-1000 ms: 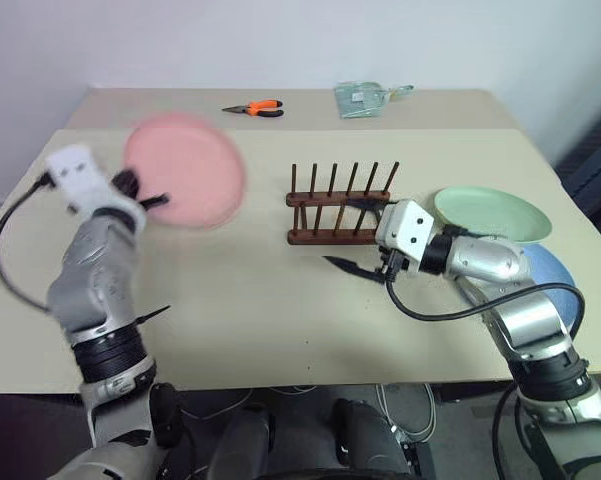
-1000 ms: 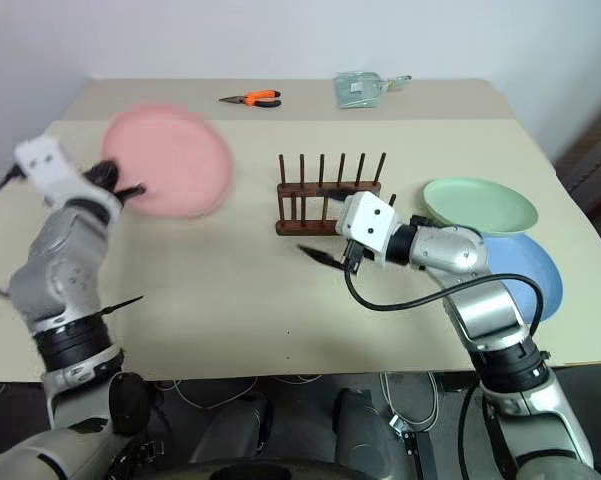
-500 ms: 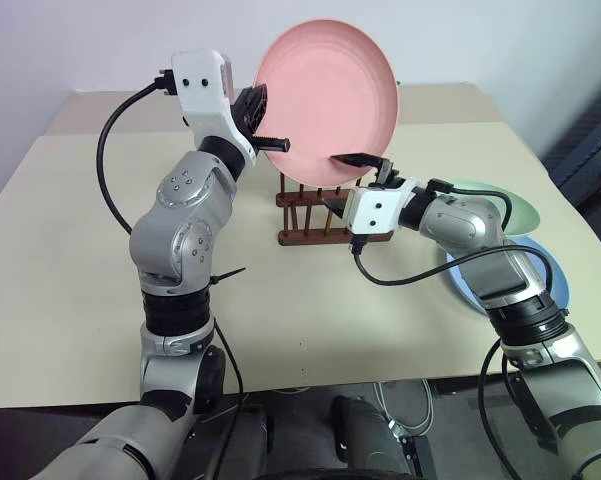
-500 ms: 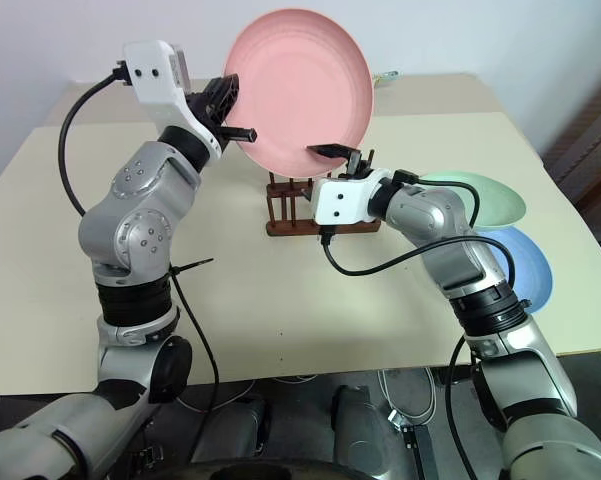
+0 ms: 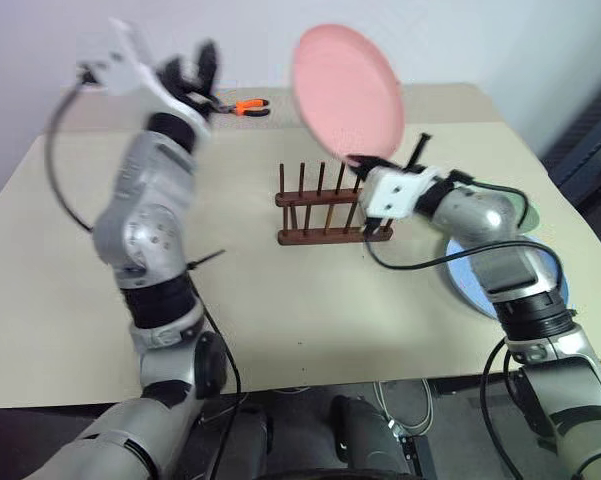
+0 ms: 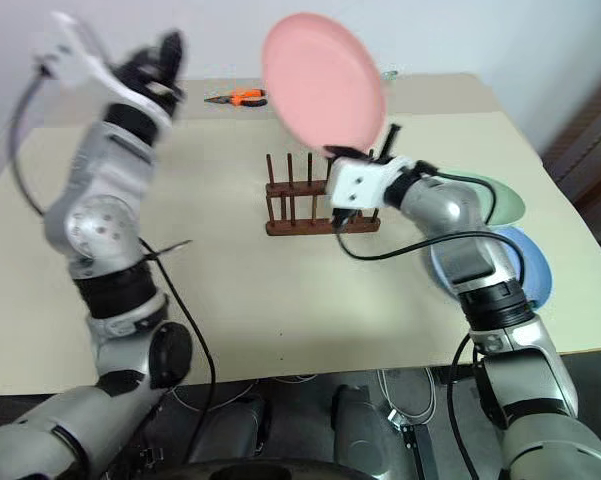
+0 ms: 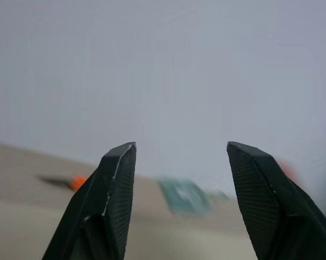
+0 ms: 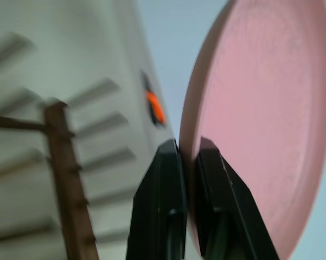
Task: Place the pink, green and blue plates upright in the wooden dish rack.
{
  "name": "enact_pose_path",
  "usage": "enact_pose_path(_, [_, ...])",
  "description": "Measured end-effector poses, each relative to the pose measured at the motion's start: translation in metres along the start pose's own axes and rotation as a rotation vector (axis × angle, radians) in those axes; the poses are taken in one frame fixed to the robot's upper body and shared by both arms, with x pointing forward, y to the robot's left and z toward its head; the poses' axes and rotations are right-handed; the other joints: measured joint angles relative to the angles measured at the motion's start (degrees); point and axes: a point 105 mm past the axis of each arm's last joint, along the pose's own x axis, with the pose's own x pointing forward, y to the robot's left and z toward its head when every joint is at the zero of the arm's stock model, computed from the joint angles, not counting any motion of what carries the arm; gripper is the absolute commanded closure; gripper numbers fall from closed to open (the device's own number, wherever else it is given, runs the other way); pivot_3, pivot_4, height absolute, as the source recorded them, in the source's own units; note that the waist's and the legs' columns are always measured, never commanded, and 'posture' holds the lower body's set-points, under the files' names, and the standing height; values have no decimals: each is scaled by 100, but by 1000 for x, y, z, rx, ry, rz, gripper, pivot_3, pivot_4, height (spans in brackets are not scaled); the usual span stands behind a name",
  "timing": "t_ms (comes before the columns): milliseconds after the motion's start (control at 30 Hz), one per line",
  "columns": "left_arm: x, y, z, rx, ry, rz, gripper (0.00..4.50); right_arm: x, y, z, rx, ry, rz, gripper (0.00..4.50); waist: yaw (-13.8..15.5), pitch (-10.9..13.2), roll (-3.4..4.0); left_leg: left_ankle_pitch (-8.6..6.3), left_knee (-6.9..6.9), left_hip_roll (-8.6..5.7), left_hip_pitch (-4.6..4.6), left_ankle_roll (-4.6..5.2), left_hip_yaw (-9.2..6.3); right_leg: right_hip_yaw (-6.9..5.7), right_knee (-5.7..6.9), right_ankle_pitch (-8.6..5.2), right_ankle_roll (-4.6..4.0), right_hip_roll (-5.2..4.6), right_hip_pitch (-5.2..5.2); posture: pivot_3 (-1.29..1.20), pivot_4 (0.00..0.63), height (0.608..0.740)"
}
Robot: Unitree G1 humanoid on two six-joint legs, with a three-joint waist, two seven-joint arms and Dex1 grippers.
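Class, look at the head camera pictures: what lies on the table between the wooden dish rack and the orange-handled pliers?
Nothing: between the wooden dish rack and the pliers there is bare table, as the left eye view shows.

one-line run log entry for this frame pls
right gripper: shut on salmon pink plastic plate | left gripper: open | dark wooden rack: empty

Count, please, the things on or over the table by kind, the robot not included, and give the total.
Plates: 3 (pink plate held over the rack, green plate and blue plate on the table)
Wooden dish rack: 1
Pliers with orange handles: 1
Greenish packet at the far edge: 1
Total: 6
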Motion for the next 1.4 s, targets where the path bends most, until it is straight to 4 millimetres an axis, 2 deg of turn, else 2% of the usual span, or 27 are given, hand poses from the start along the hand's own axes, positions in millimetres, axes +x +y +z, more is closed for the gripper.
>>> enact_pose_path(67, [-6,9,-7,155,25,-45,2071,-12,-20,4,263,-55,-85,4500,3,1,7,-1,3,-2,-1,2,0,4,1,0,-1,0,1,0,150,740])
enact_pose_path(133, [-17,0,-28,206,102,-191,2071,-22,-29,15,515,-137,-80,4500,24,1,8,-3,6,-2,-5,6,-4,3,-3,1,-2,-1,4,0,150,740])
enact_pose_path(233, [-61,-25,-78,172,321,-536,2071,-36,-31,35,835,-260,19,4500,8,3,11,-10,7,-1,-6,17,-3,5,-5,-6,-15,-3,6,0,150,740])
enact_pose_path(333, [-105,-48,-100,123,470,-817,2071,-44,-35,35,1016,-274,45,4500,5,13,25,-10,6,0,-5,19,-1,4,-5,-13,-27,-3,4,0,150,740])
enact_pose_path(433, [-126,-66,-99,86,503,-974,2071,-47,-33,31,1056,-234,70,4500,10,18,39,-10,7,1,-1,20,2,3,-2,-12,-30,-3,5,0,150,740])
enact_pose_path(533, [-139,-78,-101,49,528,-1058,2071,-47,-29,21,1071,-177,77,4500,10,18,39,-10,9,1,-3,20,6,4,-4,-12,-28,-3,6,0,150,740])
enact_pose_path(900, [-151,-84,-116,27,596,-1078,2071,-43,-8,-14,1196,-68,130,4500,7,18,39,-10,9,1,-3,20,8,4,-3,-10,-26,-2,4,0,150,740])
enact_pose_path(1000, [-153,-84,-118,28,603,-1078,2027,-39,-7,-28,1245,-26,107,3431,7,19,41,-9,10,1,-3,20,10,5,-3,-10,-26,-2,4,0,150,740])
enact_pose_path(1133, [-154,-85,-120,31,608,-1074,2027,-37,-14,-27,1219,-46,86,1503,9,20,42,-10,8,1,-4,21,9,4,-4,-3,-11,-2,2,0,150,740])
enact_pose_path(1200, [-154,-85,-120,31,608,-1071,2027,-38,-26,-29,1149,-55,20,1503,11,20,43,-10,9,1,-5,21,9,5,-4,-2,-9,-3,2,0,150,740])
enact_pose_path(1267, [-154,-85,-120,31,607,-1071,2027,-45,-47,-29,1070,-75,-69,1503,23,21,44,-10,9,0,-6,21,9,4,-5,-2,-9,-3,3,0,150,740])
enact_pose_path(1400, [-156,-84,-122,37,610,-1062,2027,-86,-87,-35,927,-42,-188,1503,61,21,44,-12,9,-1,-7,25,7,4,-14,-5,-10,-3,9,0,150,740])
